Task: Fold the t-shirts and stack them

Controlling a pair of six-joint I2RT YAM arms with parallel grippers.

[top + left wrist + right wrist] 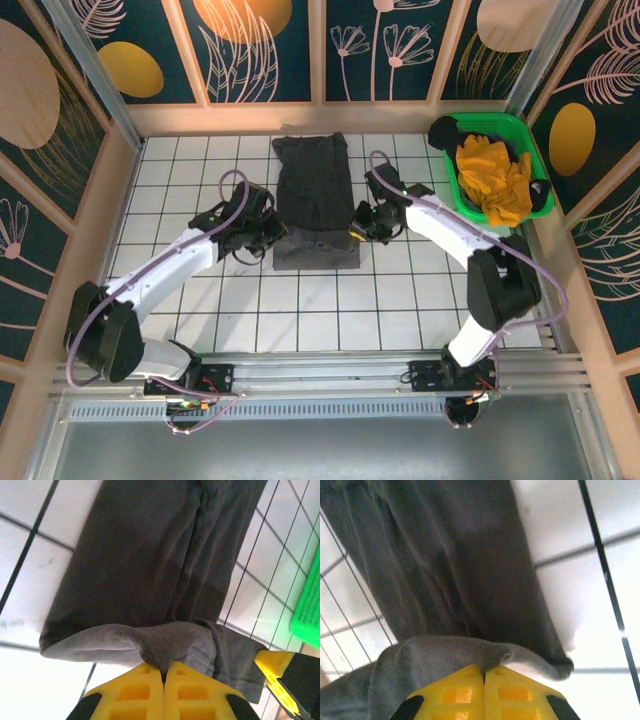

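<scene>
Your table [200, 300] is a white tiled surface crossed by dark grid lines. Lying directly on it, you have a charcoal-grey t-shirt [313, 200], folded into a long narrow strip that runs from near the far edge toward the middle of the tiles. Its near end is wider and rumpled, and the hem curls up off the surface. A green plastic bin [497, 120] sits in the far right corner, apart from the shirt.

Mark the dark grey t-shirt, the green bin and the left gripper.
dark grey t-shirt [312, 195]: top external view, middle of the cloth.
green bin [495, 121]: top external view, far rim.
left gripper [164, 670]: left wrist view, between fingertips.
</scene>
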